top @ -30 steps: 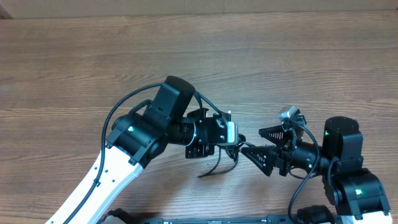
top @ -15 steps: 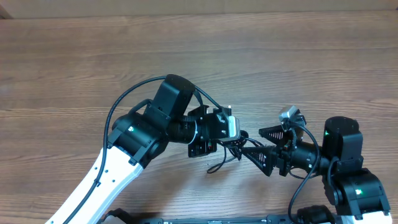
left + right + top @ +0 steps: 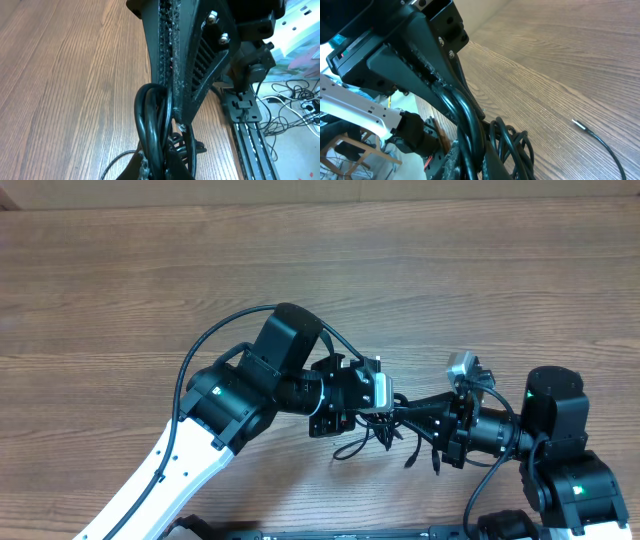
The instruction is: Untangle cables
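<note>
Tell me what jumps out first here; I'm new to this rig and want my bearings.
The left hand and right hand meet tip to tip well above the table, both shut on the cables. Loose black loops and plug ends hang beside them.

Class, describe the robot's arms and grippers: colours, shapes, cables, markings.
The left arm has a white lower link, black upper housings and a thick black looping cable. The right arm is black with a silvery wrist camera. Both show small green lights. The right gripper's fingers are black, tapered and ribbed.
</note>
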Available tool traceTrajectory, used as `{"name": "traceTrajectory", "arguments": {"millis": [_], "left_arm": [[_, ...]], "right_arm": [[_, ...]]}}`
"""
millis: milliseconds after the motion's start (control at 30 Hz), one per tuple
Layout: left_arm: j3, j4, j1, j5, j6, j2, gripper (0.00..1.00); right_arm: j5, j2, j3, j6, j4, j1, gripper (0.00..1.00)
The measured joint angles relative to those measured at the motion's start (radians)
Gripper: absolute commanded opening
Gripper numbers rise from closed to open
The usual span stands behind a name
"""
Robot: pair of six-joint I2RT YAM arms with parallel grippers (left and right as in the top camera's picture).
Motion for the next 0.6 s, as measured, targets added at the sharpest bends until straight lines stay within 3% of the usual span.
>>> {"name": "traceTrajectory", "arguments": {"millis": [100,167,233,267,400,600], "left_arm": [[0.0,0.01,0.0,-0.001,-0.005,0.0,0.07],[0.0,0.015,0.0,-0.001,-0.015,0.0,0.25],[0.0,0.029,0.0,0.007,-0.027,0.0,0.82],[0.0,0.036,0.0,0.012,-0.031,-0.001,1.0],[0.0,0.056,0.002,0.013,-0.124,-0.002,1.0],[0.02,0.064,0.079,-0.016,-0.41,-0.025,1.0]], "right_arm": [[0.001,0.0,0.0,0.0,0.005,0.0,0.04],[0.001,0.0,0.0,0.0,0.008,-0.001,0.04],[0.003,0.0,0.0,0.003,0.009,-0.001,0.04],[0.004,0.003,0.0,0.005,0.013,-0.001,0.04],[0.014,0.005,0.0,0.045,0.053,-0.001,0.04],[0.077,0.005,0.0,0.246,0.166,-0.001,0.04]]}}
